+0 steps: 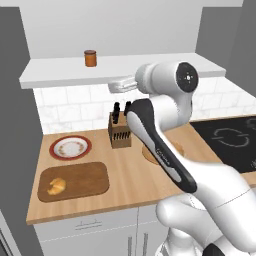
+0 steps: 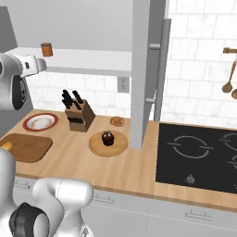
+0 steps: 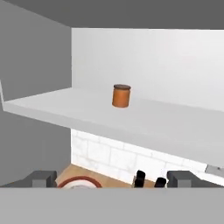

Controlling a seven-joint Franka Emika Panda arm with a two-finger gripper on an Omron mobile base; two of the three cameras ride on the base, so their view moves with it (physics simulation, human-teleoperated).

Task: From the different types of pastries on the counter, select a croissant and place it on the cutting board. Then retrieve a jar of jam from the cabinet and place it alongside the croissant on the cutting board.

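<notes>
Croissant (image 1: 57, 186) already lying on the cutting board (image 1: 85, 180), far below the gripper (image 1: 116, 86) and toward the near tabletop (image 1: 125, 192) edge; first half of the task judged done. Step in hand: reaching for the jar of jam (image 3: 121, 96) on the cabinet (image 1: 65, 72) shelf.

Nearest the gripper, in the hand view: finger tips (image 3: 41, 178) well spread, nothing between them. Directly beneath: knife block (image 1: 120, 131) and red-rimmed plate (image 1: 70, 147), both well below shelf height.

Farther out: jar upright on the shelf, ahead of the gripper and slightly above its line, well apart from it, roughly centred between the spread fingers.

To do this well: raise the hand a little to clear the shelf's front edge, keep it level, advance straight so the jar passes between the fingers, close around the body under the darker lid. Risk as judged: nudging the jar backward or clipping the shelf lip on a low approach.
</notes>
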